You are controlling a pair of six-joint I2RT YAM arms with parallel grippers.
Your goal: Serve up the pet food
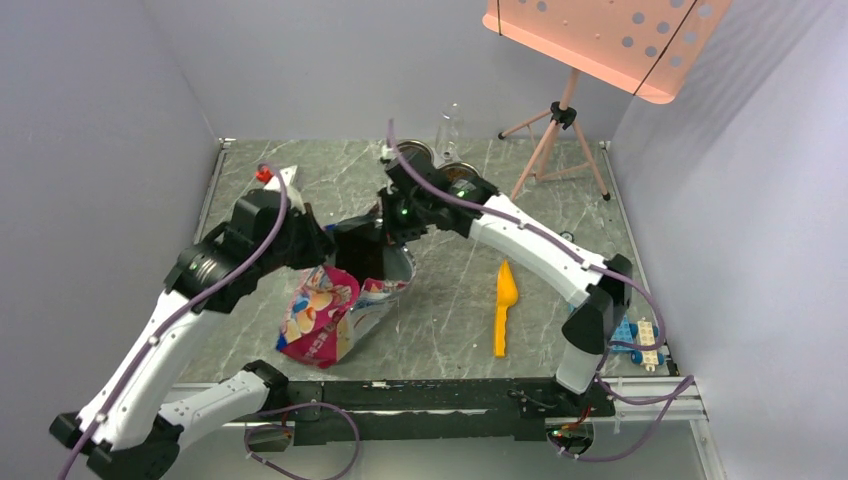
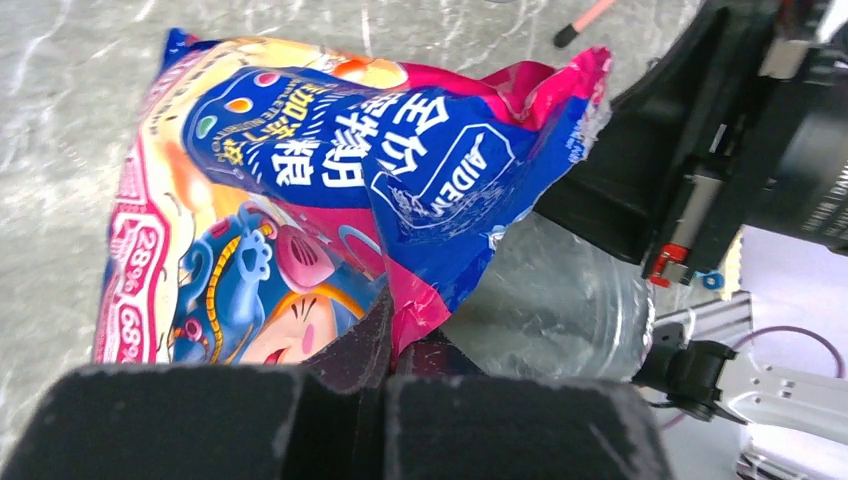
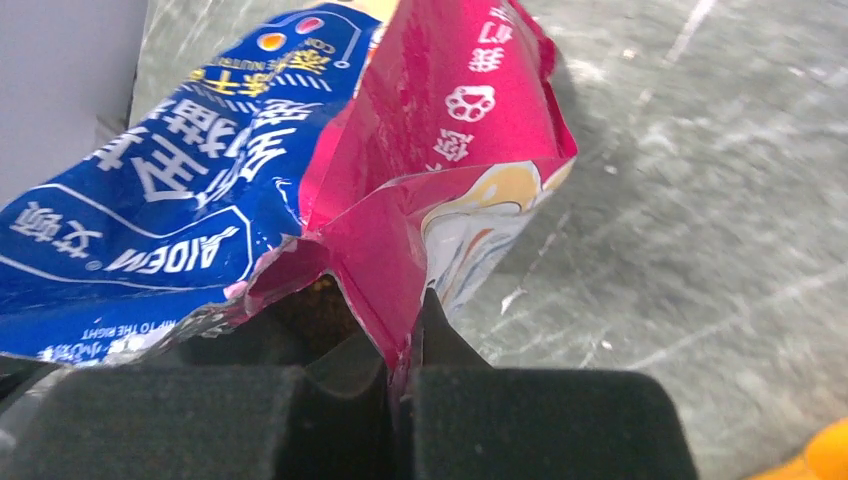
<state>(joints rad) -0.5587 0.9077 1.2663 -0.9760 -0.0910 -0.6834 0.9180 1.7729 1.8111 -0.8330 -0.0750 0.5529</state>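
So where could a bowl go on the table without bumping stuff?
The bare marble between the bag and the yellow scoop is roomiest. There's also space at the back left, between the red-capped bottle and the tins. The middle is crowded: the left gripper and right gripper pinch the bag there.

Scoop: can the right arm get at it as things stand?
Probably not yet. The scoop lies in the open on that arm's side with nothing over it, but the right tool is shut on the edge of the bag. It would have to let go first.
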